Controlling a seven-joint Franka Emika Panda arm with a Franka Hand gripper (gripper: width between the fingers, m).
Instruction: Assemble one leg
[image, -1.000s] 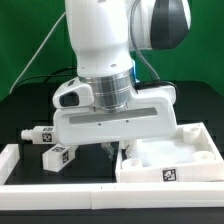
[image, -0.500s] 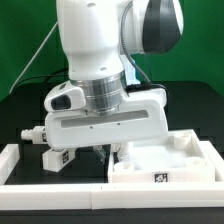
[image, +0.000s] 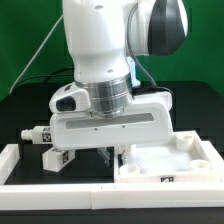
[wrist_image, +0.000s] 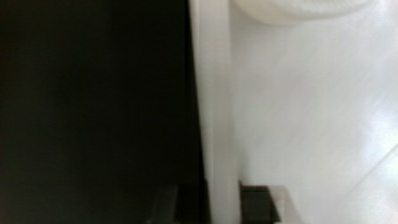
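The large white tabletop (image: 175, 158) lies at the exterior view's right, with a tag on its front wall. My gripper (image: 110, 154) is down at its left wall, mostly hidden under the arm's hand. In the wrist view the two dark fingertips (wrist_image: 187, 204) stand on either side of the tabletop's thin white wall (wrist_image: 215, 100), so my gripper (wrist_image: 224, 204) is shut on that wall. Two legs lie at the exterior view's left: one white tagged leg (image: 36, 133) further back and another (image: 57, 158) next to the gripper. Neither is held.
A white rail (image: 60, 186) runs along the front of the black table and turns up at the exterior view's left (image: 12, 158). A green backdrop stands behind. A round socket of the tabletop (wrist_image: 294, 8) shows in the wrist view.
The arm and the tabletop shifted to the exterior view's left, then back to the right. The tabletop now sits slightly nearer the front. The legs have not moved.
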